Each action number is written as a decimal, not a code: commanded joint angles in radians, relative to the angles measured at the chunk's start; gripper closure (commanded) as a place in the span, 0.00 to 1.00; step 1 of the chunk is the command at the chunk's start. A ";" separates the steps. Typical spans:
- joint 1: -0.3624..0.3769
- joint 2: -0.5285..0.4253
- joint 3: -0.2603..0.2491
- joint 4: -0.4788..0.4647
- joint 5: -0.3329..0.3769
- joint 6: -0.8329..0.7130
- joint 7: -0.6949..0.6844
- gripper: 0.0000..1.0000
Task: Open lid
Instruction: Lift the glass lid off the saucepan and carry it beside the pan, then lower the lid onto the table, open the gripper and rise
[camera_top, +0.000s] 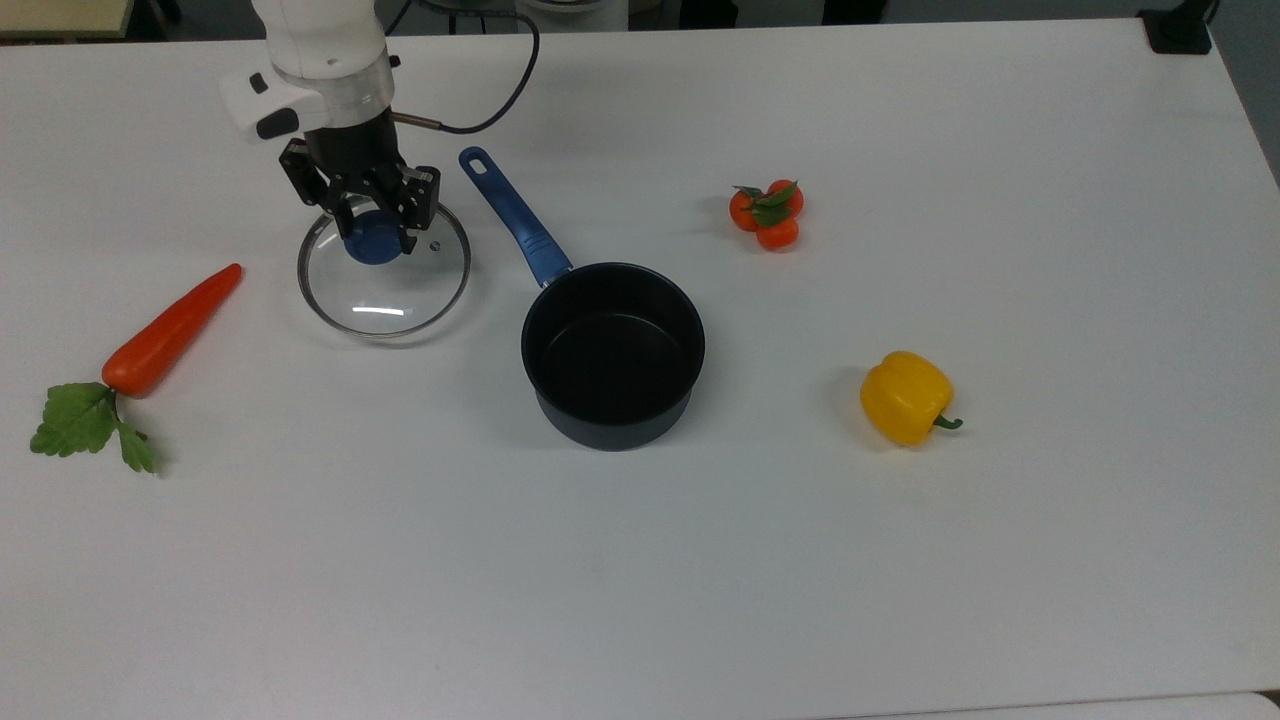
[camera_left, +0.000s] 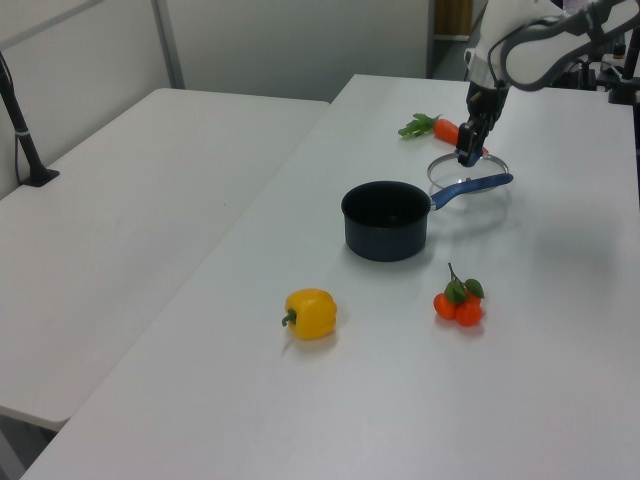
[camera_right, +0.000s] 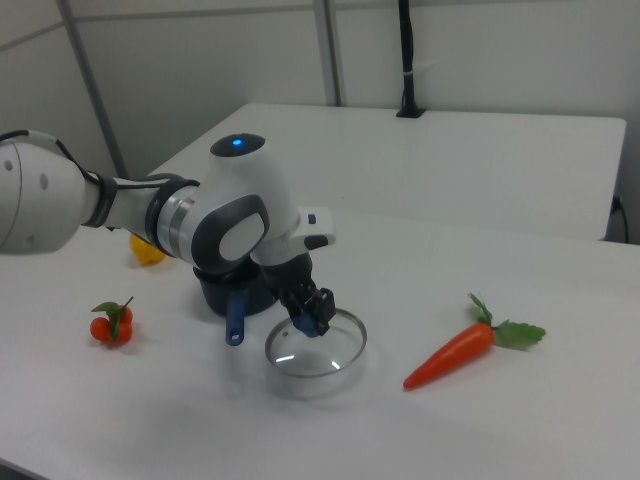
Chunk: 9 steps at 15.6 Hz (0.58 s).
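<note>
The lid (camera_top: 384, 273) is off the saucepan (camera_top: 612, 352). In the top view it sits in the upper left of the frame, between the saucepan's blue handle (camera_top: 515, 216) and the carrot (camera_top: 170, 330), apart from both. The saucepan stands at the centre of the frame with its dark interior fully exposed and nothing inside it.

The gripper (camera_top: 374, 228) is closed on the lid's blue knob (camera_top: 372, 243), one finger on each side, as seen in the top view. In the right view the gripper (camera_right: 311, 312) comes down on the lid (camera_right: 316, 344) from above, in the lower centre of the frame. The lid hangs level a little above the table (camera_top: 900, 560); its metal rim is not touching the surface.

Judged from this layout, the main part of the task is done: the lid is separated from the saucepan and moved well to one side. What appears to remain is to settle the lid flat on the table, part the fingers and lift the gripper clear.

No brand, label or other writing can be read on the lid, the saucepan or the arm. A small vent hole (camera_top: 433, 244) marks the glass just right of the knob in the top view.

Other items: a tomato cluster (camera_top: 767, 214) at upper centre-right and a yellow pepper (camera_top: 904, 397) at right, both well apart from the saucepan.
</note>
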 joint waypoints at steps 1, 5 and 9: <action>-0.003 -0.011 0.004 -0.031 0.009 0.033 -0.018 0.64; -0.009 0.018 0.002 -0.030 0.008 0.028 -0.018 0.55; -0.018 0.030 0.002 -0.025 0.005 0.028 -0.018 0.52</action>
